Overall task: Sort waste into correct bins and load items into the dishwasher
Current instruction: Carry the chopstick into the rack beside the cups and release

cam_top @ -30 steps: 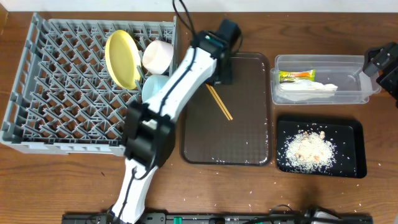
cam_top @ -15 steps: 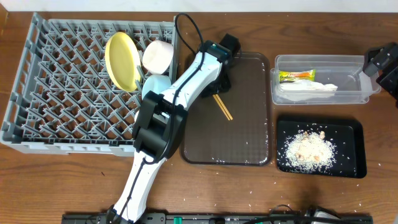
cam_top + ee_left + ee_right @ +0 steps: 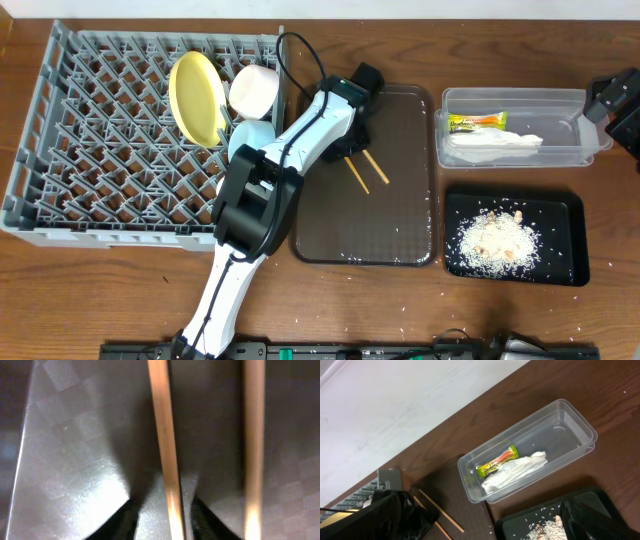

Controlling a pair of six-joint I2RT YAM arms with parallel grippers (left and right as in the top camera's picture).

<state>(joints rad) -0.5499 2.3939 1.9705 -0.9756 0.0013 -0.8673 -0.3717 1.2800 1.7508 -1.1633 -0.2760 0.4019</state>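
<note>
The chopsticks are tan; the tray is checkered dark brown.

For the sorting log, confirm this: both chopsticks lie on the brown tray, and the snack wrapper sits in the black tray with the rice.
No. The snack wrapper lies in the clear tub, beside the white paper, per the right wrist view; the black tray holds only rice. The chopsticks are on the brown tray.

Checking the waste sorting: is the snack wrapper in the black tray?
No, the wrapper lies in the clear tub beside the white paper, while the black tray holds rice scraps.
</note>
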